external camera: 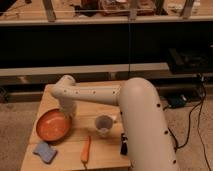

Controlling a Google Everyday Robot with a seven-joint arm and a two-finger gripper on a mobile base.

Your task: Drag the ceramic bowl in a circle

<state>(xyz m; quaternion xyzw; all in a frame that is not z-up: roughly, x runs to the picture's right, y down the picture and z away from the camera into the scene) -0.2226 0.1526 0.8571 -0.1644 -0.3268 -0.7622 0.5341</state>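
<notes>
The ceramic bowl (52, 125), wide, shallow and orange, rests on the left part of the wooden table (107, 155). My arm reaches from the right across the table and bends down at the bowl's far right rim. There the gripper (68, 115) is shut on the rim. Its fingertips are hidden behind the wrist and the bowl's edge.
A small pale cup (103, 124) stands just right of the bowl. In front lie an orange carrot (86, 149) and a blue sponge (45, 151) by the front left corner. A small black object (124, 144) stands near the right edge. A dark shelf runs behind the table.
</notes>
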